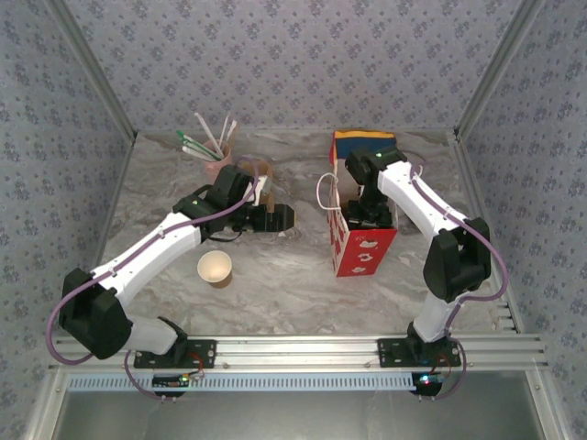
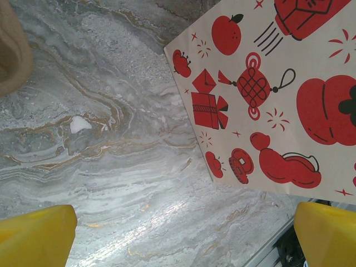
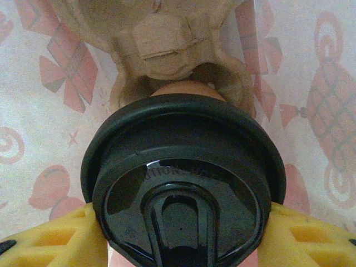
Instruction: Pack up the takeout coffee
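The takeout coffee (image 3: 183, 183), a brown paper cup under a round black lid, sits between the yellow fingers (image 3: 67, 239) of my right gripper (image 3: 183, 245), which is shut on it. It hangs inside the paper bag, above a pulp cup carrier (image 3: 167, 44) at the bottom. From above, my right gripper (image 1: 369, 213) reaches down into the open top of the red and white bag (image 1: 362, 252). My left gripper (image 1: 275, 218) hovers well above the marble table left of the bag, wide open and holding nothing; its yellow fingers (image 2: 33, 233) frame bare table beside the bag's printed side (image 2: 267, 94).
A lidless paper cup (image 1: 215, 268) stands on the table near the left arm. A pink cup with straws (image 1: 218, 160) stands at the back left. A blue and yellow box (image 1: 365, 139) is behind the bag. Patterned walls enclose the table (image 1: 293, 284).
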Available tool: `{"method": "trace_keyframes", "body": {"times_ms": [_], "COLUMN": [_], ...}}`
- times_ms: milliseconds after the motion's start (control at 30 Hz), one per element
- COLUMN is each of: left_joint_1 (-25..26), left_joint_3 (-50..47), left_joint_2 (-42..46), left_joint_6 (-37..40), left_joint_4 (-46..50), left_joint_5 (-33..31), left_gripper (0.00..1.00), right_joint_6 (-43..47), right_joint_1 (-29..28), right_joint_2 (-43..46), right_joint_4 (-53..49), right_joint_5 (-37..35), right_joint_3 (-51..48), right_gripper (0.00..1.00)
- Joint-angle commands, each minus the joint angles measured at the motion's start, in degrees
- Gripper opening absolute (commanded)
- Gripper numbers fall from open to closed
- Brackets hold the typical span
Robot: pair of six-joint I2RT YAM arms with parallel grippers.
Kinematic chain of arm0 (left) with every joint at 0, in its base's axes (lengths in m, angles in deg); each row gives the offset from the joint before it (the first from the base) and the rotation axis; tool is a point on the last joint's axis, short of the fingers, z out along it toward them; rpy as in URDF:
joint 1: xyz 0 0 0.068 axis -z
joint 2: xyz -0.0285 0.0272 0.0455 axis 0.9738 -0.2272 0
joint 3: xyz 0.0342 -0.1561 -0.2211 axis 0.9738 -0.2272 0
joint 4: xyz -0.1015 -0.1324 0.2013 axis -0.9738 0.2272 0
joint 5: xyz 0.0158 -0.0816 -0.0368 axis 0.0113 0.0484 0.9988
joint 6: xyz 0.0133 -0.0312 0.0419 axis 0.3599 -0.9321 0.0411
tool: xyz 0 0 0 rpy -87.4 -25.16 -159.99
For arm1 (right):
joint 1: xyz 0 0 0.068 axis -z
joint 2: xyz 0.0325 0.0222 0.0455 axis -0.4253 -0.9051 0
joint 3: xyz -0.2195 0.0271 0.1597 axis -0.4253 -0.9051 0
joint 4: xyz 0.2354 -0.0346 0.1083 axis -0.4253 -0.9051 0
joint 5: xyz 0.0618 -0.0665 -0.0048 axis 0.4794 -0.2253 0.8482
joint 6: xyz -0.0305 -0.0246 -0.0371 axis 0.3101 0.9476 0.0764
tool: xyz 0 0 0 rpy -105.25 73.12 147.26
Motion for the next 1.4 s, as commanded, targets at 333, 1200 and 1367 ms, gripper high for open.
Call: {"method": "trace_keyframes", "body": {"times_ms": [333,1200,1367], "left_joint_1": [0.57,0.58,0.65], "left_joint_3": [0.7,0.59,0.54], "left_joint_2": [1.84,1.93,1.93], "left_joint_6": [0.07,-0.01,0.03], "left_joint_4": [0.19,0.1,0.19], "left_joint_5": [0.05,0.07,0.07], "left_gripper": [1.0,1.0,1.0], "right_joint_6": [0.18,-0.09,-0.06], "right_joint_1": [0.3,-0.05,-0.14], "right_joint_2": [-0.38,-0.57,-0.58], "right_joint_4": [0.12,1.61,1.4], "right_joint_5": [-0.7,-1.04,-0.9], "right_joint_3": [-0.5,-1.73,-1.82], "right_gripper": [0.59,0.59,0.59]}}
